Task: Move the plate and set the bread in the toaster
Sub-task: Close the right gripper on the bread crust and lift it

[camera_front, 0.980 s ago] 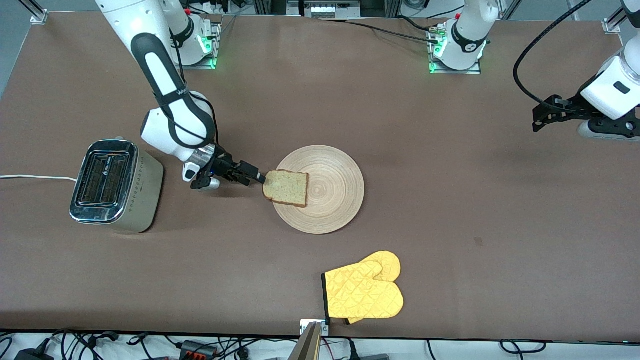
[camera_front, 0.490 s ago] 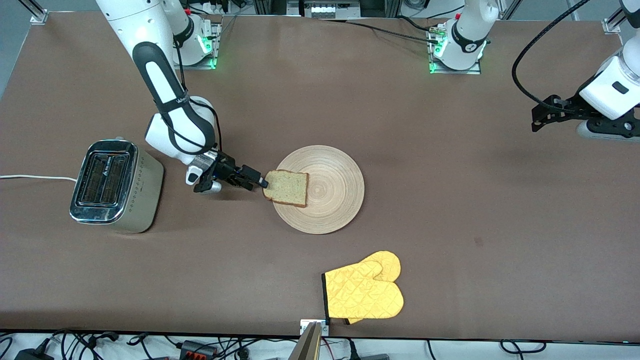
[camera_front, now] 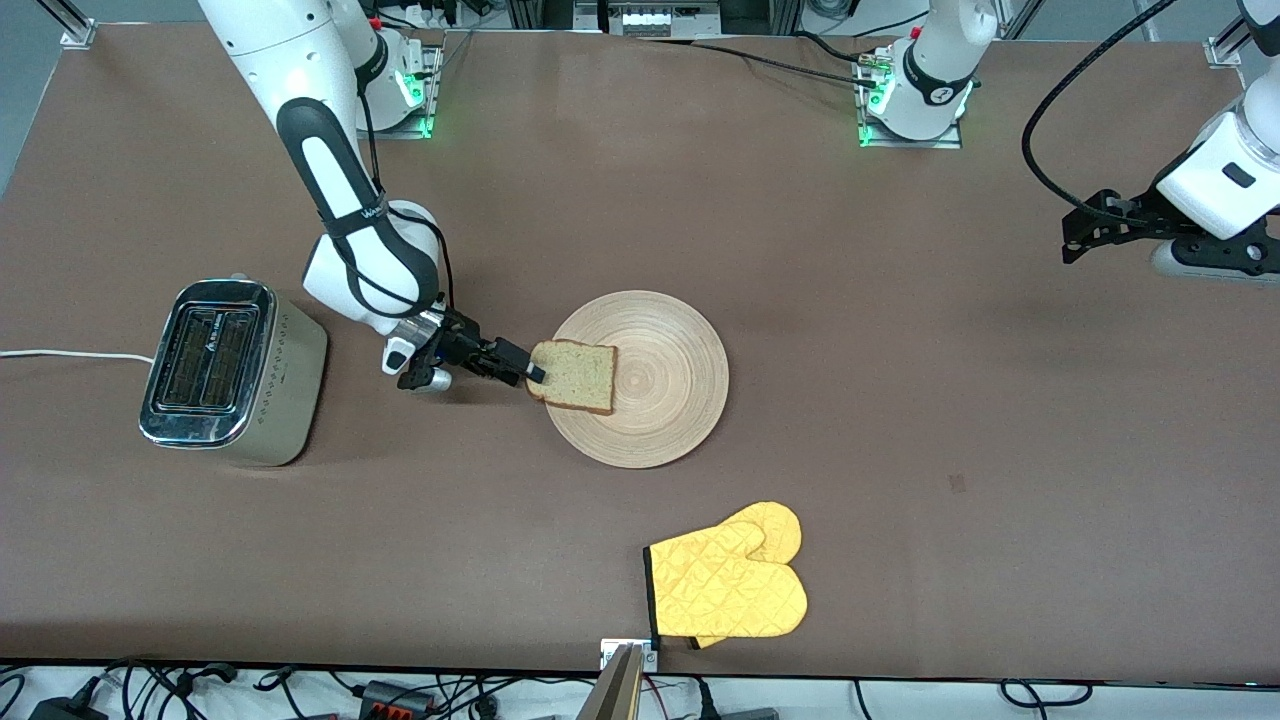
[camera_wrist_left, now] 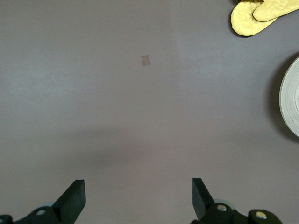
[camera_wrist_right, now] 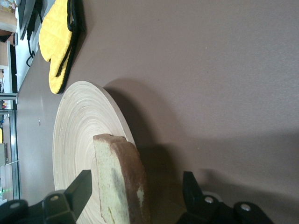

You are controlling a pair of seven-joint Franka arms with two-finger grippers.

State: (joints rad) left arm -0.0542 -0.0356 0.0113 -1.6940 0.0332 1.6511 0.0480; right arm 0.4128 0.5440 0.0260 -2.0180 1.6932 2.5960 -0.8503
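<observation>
The wooden plate (camera_front: 655, 385) is lying flat near the middle of the brown tabletop (camera_front: 900, 400) and is serving as the reference landmark. The bread slice (camera_front: 574, 374) is resting on the plate at the rim nearest the right arm's end of the tabletop, its crust edge overhanging that rim slightly. The right tool (camera_front: 530, 370) is positioned low at this same rim, reaching in from the toaster's direction; its fingers (camera_wrist_right: 77, 193) are spread, one on each side of the bread slice (camera_wrist_right: 119, 179), and the right wrist view is showing visible space between each finger and the slice. The two-slot toaster (camera_front: 235, 372) is standing upright well apart from the plate, toward the right arm's end of the tabletop, with both slots facing up and its white cord (camera_front: 70, 354) trailing away from the plate. A yellow oven mitt (camera_front: 730, 585) is lying nearer to the front camera than the plate. The left tool (camera_wrist_left: 138, 198) is waiting, fingers spread, above bare tabletop toward the left arm's end, well apart from the plate.
</observation>
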